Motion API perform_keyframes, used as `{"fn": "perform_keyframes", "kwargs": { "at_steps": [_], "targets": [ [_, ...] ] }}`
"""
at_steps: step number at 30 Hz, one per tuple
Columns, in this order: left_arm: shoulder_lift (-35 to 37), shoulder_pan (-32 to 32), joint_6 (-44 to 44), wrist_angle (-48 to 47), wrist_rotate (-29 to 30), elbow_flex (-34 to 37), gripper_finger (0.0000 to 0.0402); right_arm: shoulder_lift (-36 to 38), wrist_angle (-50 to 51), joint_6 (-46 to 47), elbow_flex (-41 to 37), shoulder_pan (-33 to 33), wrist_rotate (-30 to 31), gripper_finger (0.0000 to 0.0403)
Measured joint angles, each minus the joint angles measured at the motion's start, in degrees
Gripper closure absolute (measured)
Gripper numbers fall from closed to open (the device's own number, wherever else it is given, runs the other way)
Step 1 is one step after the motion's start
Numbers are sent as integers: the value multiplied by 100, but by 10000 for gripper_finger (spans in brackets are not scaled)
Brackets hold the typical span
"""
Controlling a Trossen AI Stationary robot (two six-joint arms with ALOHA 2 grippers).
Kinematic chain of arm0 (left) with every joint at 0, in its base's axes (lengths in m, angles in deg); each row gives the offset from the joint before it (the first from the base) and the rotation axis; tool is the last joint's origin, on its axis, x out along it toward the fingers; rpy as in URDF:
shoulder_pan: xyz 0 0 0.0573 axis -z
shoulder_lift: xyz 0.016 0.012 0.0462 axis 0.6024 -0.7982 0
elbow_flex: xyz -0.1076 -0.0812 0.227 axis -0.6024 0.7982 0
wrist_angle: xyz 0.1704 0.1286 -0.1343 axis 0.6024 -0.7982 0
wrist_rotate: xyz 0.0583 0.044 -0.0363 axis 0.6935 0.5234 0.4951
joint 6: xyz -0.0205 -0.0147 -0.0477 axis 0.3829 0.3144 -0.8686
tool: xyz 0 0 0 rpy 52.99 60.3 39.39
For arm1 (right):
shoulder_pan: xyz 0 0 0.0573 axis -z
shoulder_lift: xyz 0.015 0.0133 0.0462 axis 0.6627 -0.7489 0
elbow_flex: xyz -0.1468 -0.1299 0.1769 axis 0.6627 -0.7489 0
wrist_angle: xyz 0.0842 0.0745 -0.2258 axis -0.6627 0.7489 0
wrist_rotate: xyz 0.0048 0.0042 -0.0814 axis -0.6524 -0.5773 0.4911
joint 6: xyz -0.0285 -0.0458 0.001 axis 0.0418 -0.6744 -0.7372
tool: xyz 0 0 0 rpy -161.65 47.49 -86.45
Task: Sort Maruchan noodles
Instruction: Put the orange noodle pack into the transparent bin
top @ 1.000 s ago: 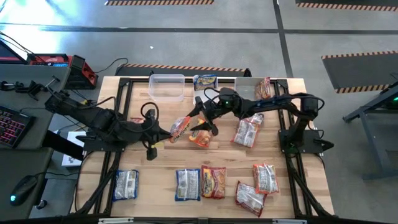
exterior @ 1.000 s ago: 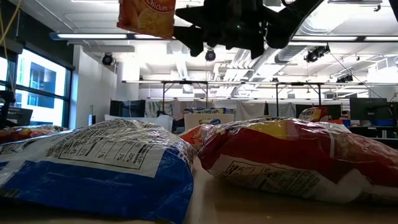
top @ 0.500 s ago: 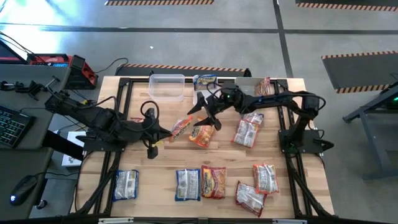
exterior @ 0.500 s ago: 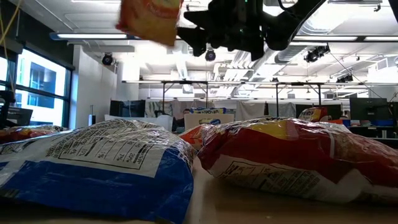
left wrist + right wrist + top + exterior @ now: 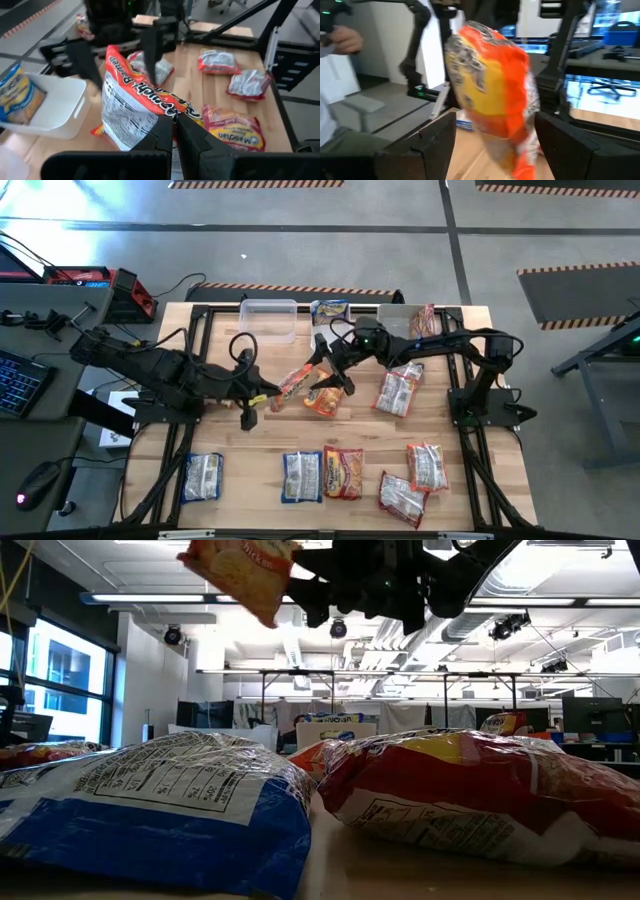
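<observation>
The left tool point(image 5: 174, 131) is clamped on one edge of an orange packet point(image 5: 292, 384), holding it off the surface point(image 5: 250, 450) toward the right tool point(image 5: 328, 366), whose jaws stand wide around its far end, probably for a handover. The packet's long axis runs between the two tools, tilted. Other packets point(image 5: 343, 472) lie below, near the front edge.

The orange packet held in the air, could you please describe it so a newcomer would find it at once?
Start at the clear bin on the table's far edge and come toward mid-table, between the two arms. There the left hand, shut, pinches an orange-red noodle packet before the open right hand. It alone hangs above the wood; every other packet lies flat.
</observation>
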Motion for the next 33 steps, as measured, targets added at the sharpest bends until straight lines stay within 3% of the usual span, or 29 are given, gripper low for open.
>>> {"fn": "perform_keyframes", "kwargs": {
  "at_steps": [5,12,22,27,33],
  "targets": [
    [3,-170,137,207,-248,0,401,0,-55,-88,0,-2,70,143],
    [3,-329,386,500,-282,0,401,-1,-252,-86,0,-72,-705,143],
    [5,-500,560,673,-288,0,401,-2,-397,18,0,-329,-80,149],
    [5,-499,562,670,-284,0,401,-4,-568,271,-4,-359,-79,189],
    [7,-501,491,632,-224,0,400,-4,-602,280,-4,-355,28,274]
  ]
}}
